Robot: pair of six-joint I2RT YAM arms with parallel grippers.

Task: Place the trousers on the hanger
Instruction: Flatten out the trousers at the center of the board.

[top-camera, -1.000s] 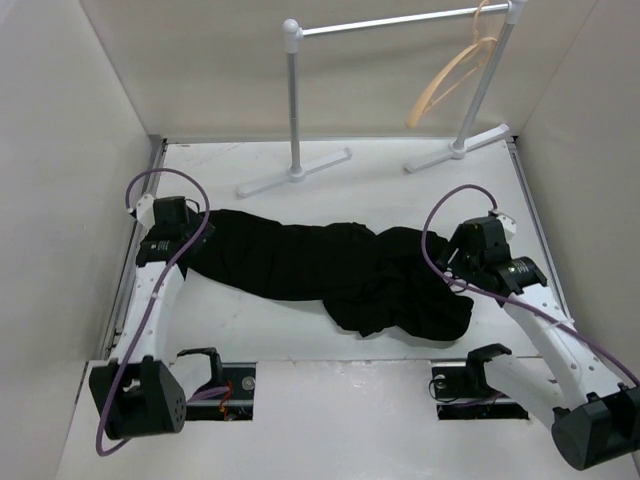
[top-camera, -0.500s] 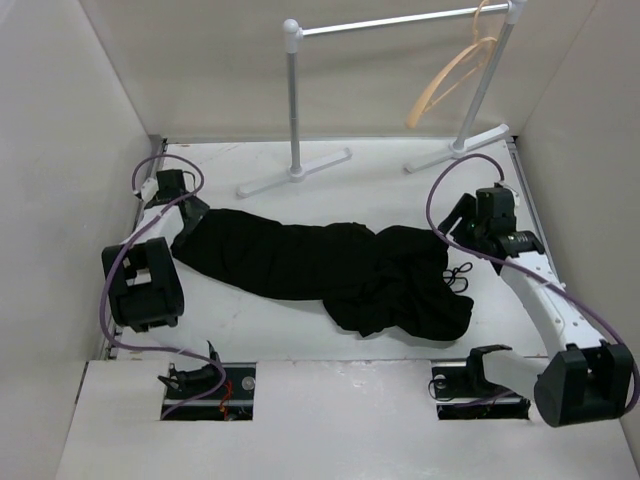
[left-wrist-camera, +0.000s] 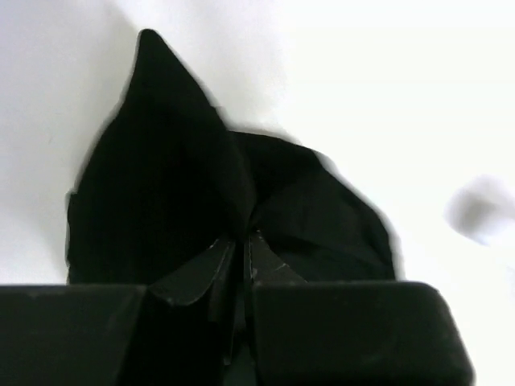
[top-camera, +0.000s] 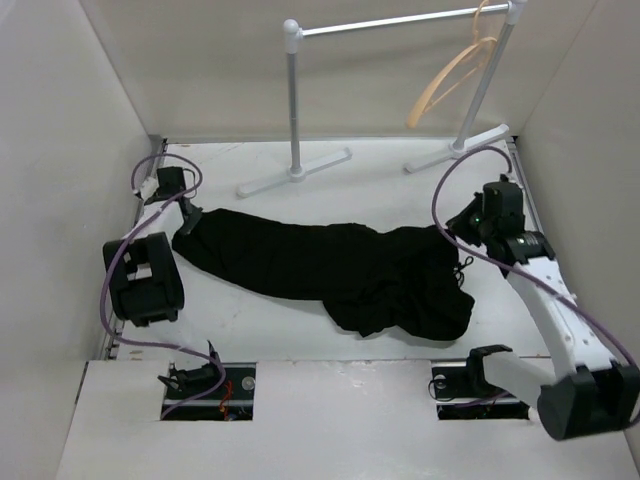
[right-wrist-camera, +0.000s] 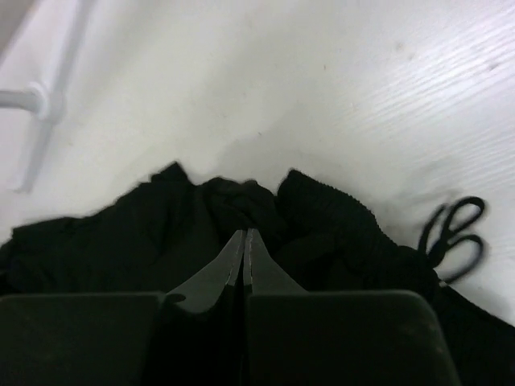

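The black trousers (top-camera: 330, 265) lie stretched across the white table, one end at the left and a bunched end at the right. My left gripper (top-camera: 188, 222) sits at the left end; in the left wrist view its jaws (left-wrist-camera: 241, 235) are shut, pinching the trousers (left-wrist-camera: 169, 185), which gather into a peak at the tips. My right gripper (top-camera: 462, 236) sits at the bunched right end, shut (right-wrist-camera: 244, 233) on nothing. The tan wooden hanger (top-camera: 450, 75) hangs from the rail at the far right, apart from both grippers.
A white-and-silver pole rack (top-camera: 294, 100) stands at the back, its feet on the table; one foot (right-wrist-camera: 40, 103) shows in the right wrist view. The trousers' drawstring loops (right-wrist-camera: 455, 237) lie on the table to the right. Walls enclose the left, right and back.
Both grippers have gone from open to shut, only the left on the trousers. The right arm has shifted slightly back, the bunched end staying about where it was.
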